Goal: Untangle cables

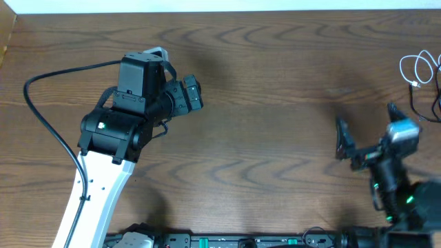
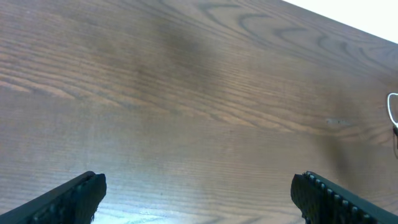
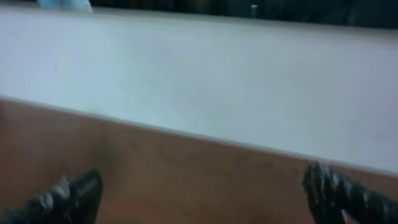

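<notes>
The cables lie at the table's far right edge. In the overhead view the white cable [image 1: 415,69] is looped, and the black cable [image 1: 433,105] runs just below it, partly cut off by the frame. My left gripper [image 1: 195,95] hovers over the left half of the table, far from them. In the left wrist view it [image 2: 199,194] is open over bare wood, with a sliver of white cable [image 2: 392,107] at the right edge. My right gripper [image 1: 367,127] is open, below and left of the cables. The blurred right wrist view shows it [image 3: 202,196] holding nothing.
A thick black arm cable [image 1: 43,103] curves across the left side of the wooden table [image 1: 275,83]. The right wrist view looks past the table's far edge [image 3: 205,138] to a pale surface. The arm bases stand along the front edge.
</notes>
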`<action>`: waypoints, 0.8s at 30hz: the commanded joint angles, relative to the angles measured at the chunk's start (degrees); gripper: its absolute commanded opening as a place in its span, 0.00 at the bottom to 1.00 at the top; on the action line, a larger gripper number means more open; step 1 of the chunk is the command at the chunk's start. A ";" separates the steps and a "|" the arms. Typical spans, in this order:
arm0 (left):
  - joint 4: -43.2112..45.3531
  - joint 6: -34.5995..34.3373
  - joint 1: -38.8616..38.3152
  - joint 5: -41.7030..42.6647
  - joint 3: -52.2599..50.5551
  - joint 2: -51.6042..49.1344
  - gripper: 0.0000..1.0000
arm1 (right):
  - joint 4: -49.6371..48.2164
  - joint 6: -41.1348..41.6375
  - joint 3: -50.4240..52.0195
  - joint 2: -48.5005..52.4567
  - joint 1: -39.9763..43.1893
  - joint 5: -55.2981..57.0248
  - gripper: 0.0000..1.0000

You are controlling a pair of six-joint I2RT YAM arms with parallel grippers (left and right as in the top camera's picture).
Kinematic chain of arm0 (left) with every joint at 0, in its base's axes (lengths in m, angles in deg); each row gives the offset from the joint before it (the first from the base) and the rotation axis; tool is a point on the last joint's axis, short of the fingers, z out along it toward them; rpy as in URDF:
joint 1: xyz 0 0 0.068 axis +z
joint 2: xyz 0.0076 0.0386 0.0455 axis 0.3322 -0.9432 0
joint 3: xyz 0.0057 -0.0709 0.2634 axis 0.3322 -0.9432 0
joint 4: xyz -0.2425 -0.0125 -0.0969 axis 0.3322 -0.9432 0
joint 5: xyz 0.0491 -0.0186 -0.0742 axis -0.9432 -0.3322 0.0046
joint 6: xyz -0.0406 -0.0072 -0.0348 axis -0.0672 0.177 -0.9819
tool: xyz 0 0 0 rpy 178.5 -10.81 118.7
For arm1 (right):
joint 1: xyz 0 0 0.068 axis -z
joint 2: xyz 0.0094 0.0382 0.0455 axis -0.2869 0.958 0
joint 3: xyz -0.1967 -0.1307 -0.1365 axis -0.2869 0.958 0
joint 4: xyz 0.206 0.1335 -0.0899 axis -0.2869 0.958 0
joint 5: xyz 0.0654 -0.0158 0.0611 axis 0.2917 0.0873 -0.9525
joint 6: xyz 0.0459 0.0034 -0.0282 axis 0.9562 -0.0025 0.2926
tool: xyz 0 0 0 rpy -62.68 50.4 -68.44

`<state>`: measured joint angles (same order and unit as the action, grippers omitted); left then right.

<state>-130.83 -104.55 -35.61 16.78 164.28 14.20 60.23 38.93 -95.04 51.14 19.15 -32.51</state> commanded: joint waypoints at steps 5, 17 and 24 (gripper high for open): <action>-0.20 0.57 0.17 -0.52 0.11 -0.11 1.00 | -11.32 7.45 20.68 -14.67 -1.53 4.70 0.99; -0.20 0.57 0.17 -0.52 0.11 -0.11 1.00 | -6.62 8.61 28.94 -19.74 -2.21 5.99 0.99; -0.20 0.57 0.17 -0.52 0.11 -0.11 1.00 | -4.39 8.61 28.94 -19.32 -2.21 5.81 0.99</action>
<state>-130.90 -104.55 -35.61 16.78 164.24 14.16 55.57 46.89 -66.21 31.91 17.45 -26.92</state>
